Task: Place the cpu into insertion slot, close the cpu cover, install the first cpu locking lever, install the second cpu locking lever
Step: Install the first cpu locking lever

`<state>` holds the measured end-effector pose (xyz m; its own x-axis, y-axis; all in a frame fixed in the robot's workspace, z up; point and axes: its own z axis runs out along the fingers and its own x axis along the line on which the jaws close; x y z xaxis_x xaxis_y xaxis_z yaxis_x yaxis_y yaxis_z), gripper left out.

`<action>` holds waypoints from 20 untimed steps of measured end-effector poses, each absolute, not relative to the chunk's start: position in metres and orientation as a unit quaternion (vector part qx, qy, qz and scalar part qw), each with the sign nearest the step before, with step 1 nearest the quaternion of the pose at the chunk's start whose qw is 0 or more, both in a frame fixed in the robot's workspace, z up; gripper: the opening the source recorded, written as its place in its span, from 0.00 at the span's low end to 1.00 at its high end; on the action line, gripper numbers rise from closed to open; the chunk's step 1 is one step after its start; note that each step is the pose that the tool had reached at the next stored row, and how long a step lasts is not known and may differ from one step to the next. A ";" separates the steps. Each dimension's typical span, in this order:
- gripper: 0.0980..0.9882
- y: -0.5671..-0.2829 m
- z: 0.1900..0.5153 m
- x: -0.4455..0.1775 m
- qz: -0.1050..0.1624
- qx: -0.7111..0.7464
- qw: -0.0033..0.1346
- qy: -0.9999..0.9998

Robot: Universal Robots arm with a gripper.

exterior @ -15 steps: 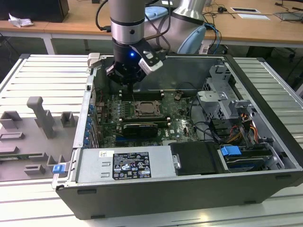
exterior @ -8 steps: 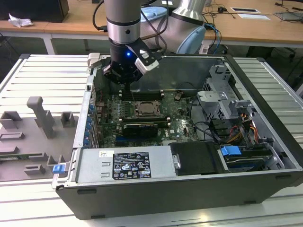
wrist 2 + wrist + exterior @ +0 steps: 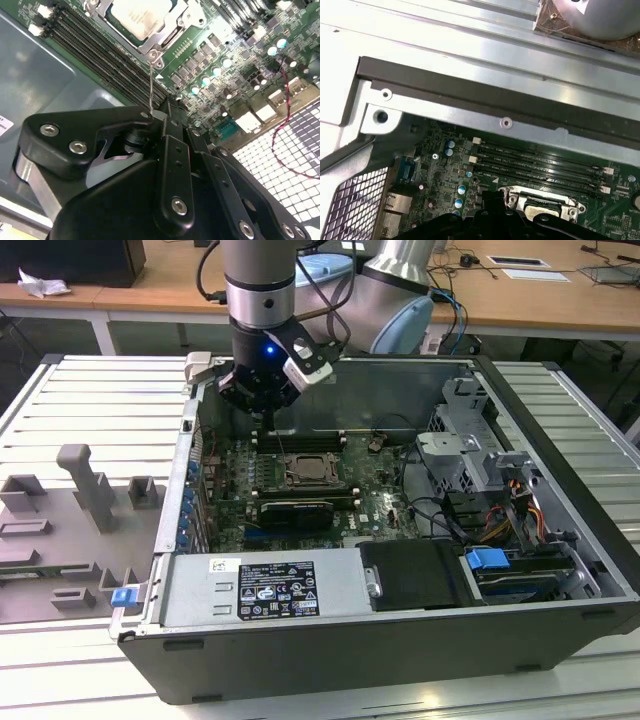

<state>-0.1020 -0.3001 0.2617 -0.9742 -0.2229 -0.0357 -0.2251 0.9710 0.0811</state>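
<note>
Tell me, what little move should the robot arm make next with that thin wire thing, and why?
Probably swing the locking lever down toward the board. The gripper looks shut on its tip, it stands upright, and the cpu already lies framed by the closed cpu cover.

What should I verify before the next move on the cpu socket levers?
1. The cpu seated flat in the insertion slot: ok.
2. The cpu cover down around the cpu: ok.
3. Latching of the locking lever: not ok; the thin rod stands raised from the socket corner up to the end effector.
4. Hold of the end effector on that lever: cannot tell.
5. Clearance of the red cable from the lever: ok.
</note>
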 end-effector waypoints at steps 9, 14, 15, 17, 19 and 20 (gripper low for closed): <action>0.01 -0.298 0.260 -0.092 0.042 -0.106 0.013 0.993; 0.01 -0.298 0.260 -0.080 0.042 -0.104 0.014 0.994; 0.01 -0.298 0.260 -0.078 0.042 -0.103 0.014 0.994; 0.01 -0.298 0.260 -0.075 0.042 -0.100 0.014 0.994; 0.01 -0.298 0.260 -0.072 0.042 -0.097 0.014 0.994; 0.01 -0.298 0.260 -0.071 0.042 -0.096 0.014 0.994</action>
